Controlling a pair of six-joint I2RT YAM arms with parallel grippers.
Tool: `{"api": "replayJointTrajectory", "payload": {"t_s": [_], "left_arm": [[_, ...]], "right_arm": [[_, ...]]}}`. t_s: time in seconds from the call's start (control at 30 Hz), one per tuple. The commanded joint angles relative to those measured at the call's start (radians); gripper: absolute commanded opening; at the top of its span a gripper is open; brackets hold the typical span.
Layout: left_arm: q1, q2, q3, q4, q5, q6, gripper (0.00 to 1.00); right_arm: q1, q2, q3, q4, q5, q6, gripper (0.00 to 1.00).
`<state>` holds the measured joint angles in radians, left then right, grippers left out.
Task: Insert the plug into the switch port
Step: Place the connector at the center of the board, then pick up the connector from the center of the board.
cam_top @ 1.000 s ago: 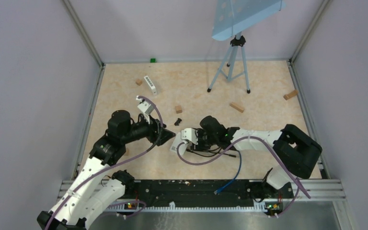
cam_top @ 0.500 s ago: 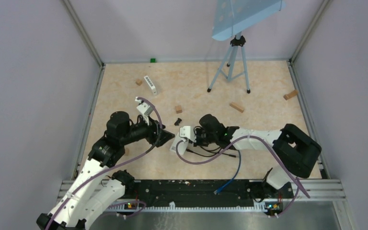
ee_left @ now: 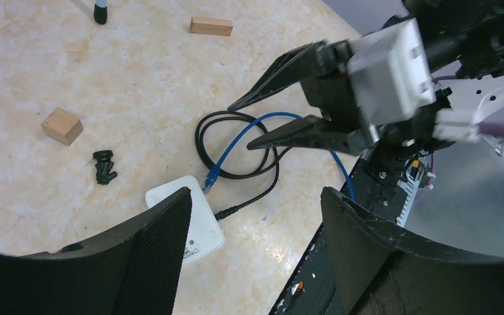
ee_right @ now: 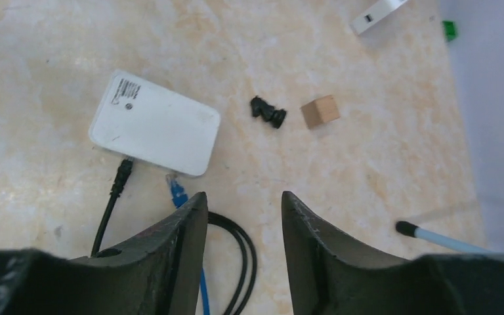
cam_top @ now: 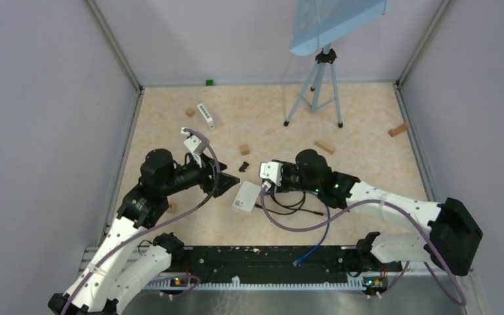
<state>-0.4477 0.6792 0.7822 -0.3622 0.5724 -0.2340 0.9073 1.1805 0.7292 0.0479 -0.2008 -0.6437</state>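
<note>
**Blue plug lies loose beside the switch, both grippers empty**

We look down on a pale, marbled table (cam_top: 367, 125) with two robot arms reaching in from the near edge. The switch (cam_top: 247, 195), a flat white box with rounded corners, lies on the table between the two arms. The plug (ee_right: 177, 190) sits on the end of a blue cable (ee_left: 262, 125). It rests on the table just beside one long edge of the switch, pointing at it, and is not pushed in. Next to it, a black cable (ee_right: 115, 197) meets the same edge with its tip. We cannot tell how deep that tip sits. The rest of the black cable curls in a loose loop near the right arm.

The left gripper (ee_left: 256, 197) hovers above the switch. Its jaws are spread wide and hold nothing. The right gripper (ee_right: 243, 197) hangs over the plug and the cable loop. Its jaws stand apart with a clear gap, and nothing is between them.

Beyond the switch we see a small wooden block (ee_right: 319, 111) with a small black part (ee_right: 268, 111) close beside it. A tripod (cam_top: 315, 88) stands well apart at the far side of the table.
</note>
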Motion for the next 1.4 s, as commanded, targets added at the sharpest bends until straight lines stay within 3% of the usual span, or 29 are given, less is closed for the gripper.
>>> {"api": "replayJointTrajectory", "payload": {"t_s": [0.0,0.2,0.47,0.73,1.13,1.3,1.37], "left_arm": [[-0.002,0.009,0.028,0.045,0.02,-0.002,0.77],[-0.001,-0.007,0.035,0.013,0.008,0.013,0.78],[-0.002,-0.027,0.036,-0.032,-0.002,0.032,0.78],[-0.002,-0.037,0.037,-0.047,-0.004,0.032,0.78],[-0.002,-0.044,0.022,-0.057,-0.005,0.038,0.78],[-0.002,-0.046,0.017,-0.059,-0.007,0.039,0.78],[-0.002,-0.047,0.016,-0.059,-0.009,0.039,0.78]], "right_arm": [[-0.013,0.131,0.061,-0.198,-0.084,-0.054,0.47],[-0.047,0.292,0.122,-0.238,-0.071,-0.028,0.46],[-0.146,0.373,0.213,-0.376,-0.101,-0.108,0.45],[-0.174,0.51,0.334,-0.538,-0.23,-0.194,0.43],[-0.175,0.556,0.28,-0.494,-0.242,-0.172,0.41],[-0.174,0.583,0.254,-0.437,-0.146,-0.151,0.29],[-0.175,0.575,0.244,-0.42,-0.123,-0.144,0.14]]}}
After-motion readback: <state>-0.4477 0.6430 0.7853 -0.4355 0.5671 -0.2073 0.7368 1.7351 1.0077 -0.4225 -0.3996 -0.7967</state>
